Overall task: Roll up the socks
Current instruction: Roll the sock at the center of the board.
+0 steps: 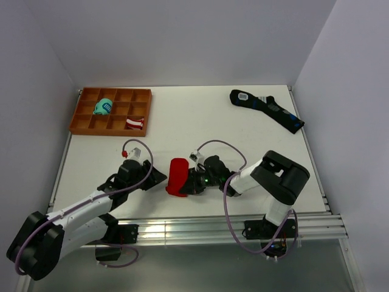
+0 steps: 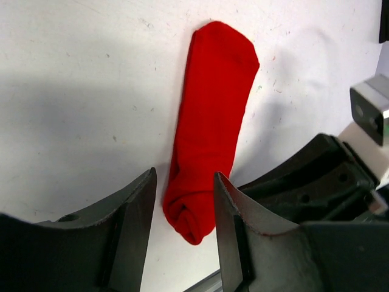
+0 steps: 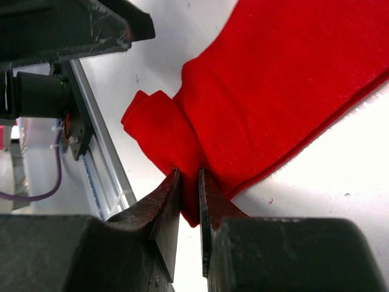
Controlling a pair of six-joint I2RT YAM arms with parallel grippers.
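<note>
The red socks [image 1: 177, 176] were seen lying flat on the white table [image 1: 200, 121] as a narrow strip, set between the two pincers. One end of the strip was rolled into a small tight coil, while the rest was left stretched out flat.

The left pincer [image 1: 157, 177] was held low over the table with its fingers spread apart. In the left wrist view, the coiled end of the red socks [image 2: 209, 121] was framed in the gap just ahead of the left pincer [image 2: 184, 182], without being touched by either finger. The flat part was seen running away from that pincer's fingertips.

The right pincer [image 1: 187, 182] was placed against the opposite side of the strip. In the right wrist view, the right pincer [image 3: 188, 176] was seen drawn nearly together, with a thin edge of the red socks [image 3: 292, 91] pinched between its tips beside the coiled end.

Far beyond the left pincer, an orange compartment tray [image 1: 82, 115] was seen holding a teal bundle [image 1: 102, 107] and a red-and-white striped bundle [image 1: 135, 124] in separate compartments. Far beyond the right pincer, long black socks with blue marks [image 1: 267, 109] were laid out.
</note>
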